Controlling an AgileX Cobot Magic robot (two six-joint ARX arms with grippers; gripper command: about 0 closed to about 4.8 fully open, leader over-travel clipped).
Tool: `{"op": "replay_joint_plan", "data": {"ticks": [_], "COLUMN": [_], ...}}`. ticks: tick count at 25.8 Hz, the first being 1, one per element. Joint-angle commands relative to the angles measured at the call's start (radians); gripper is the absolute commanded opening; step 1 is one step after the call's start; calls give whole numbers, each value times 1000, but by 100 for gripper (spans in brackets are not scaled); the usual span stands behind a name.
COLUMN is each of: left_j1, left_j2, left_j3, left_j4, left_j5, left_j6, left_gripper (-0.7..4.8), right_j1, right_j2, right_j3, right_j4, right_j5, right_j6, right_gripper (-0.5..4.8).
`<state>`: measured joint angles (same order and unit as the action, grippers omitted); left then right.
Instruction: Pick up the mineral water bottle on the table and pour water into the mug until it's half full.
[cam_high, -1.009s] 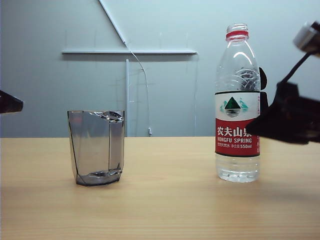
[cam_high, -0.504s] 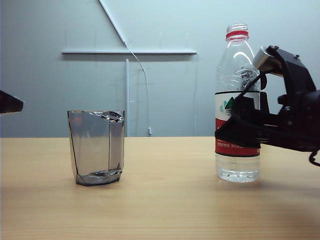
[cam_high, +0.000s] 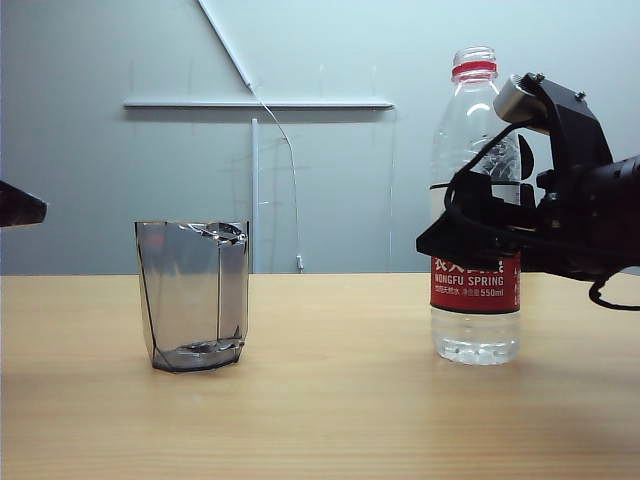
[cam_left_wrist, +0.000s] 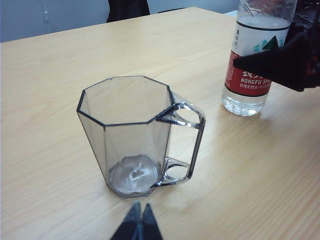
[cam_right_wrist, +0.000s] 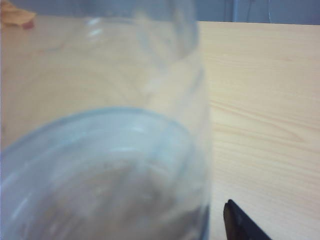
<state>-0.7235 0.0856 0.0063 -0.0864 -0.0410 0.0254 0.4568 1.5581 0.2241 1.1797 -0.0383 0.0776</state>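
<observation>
Mineral water bottle (cam_high: 475, 210) upright on counter (cam_high: 330, 400), right side. Right hand (cam_high: 470, 235) spread wide around label, jaws not clamped. Mug (cam_high: 193, 295) left, well apart. Left hand (cam_left_wrist: 138, 223) tips together, near mug.

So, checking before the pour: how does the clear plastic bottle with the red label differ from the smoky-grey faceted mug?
The clear plastic bottle stands far taller than the smoky-grey faceted mug. The bottle is round and labelled; the mug is angular, plain, handled. The open right gripper brackets the bottle; the mug stands free. Both are upright and transparent.
</observation>
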Motion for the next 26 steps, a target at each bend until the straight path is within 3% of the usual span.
{"op": "replay_joint_plan", "data": {"ticks": [1, 7, 16, 21, 26], "left_j1": [1, 2, 2, 2, 8], "left_j2": [0, 0, -10, -38, -73], "left_j3": [3, 3, 3, 3, 3], "left_j4": [13, 13, 13, 13, 14], "left_j5": [0, 0, 0, 0, 0], "left_j6": [-3, -3, -3, -3, -3], "left_gripper": [-2, -2, -2, -2, -2], "right_j1": [0, 0, 0, 2, 5], "right_j2": [-2, -2, -4, -18, -72], "right_j3": [10, 10, 13, 35, 116], "right_j4": [21, 21, 72, 79, -63], "right_j5": [-5, -5, -18, -79, -125], "right_j6": [-3, -3, -3, -5, -31], "right_gripper": [479, 331, 331, 330, 331]}}
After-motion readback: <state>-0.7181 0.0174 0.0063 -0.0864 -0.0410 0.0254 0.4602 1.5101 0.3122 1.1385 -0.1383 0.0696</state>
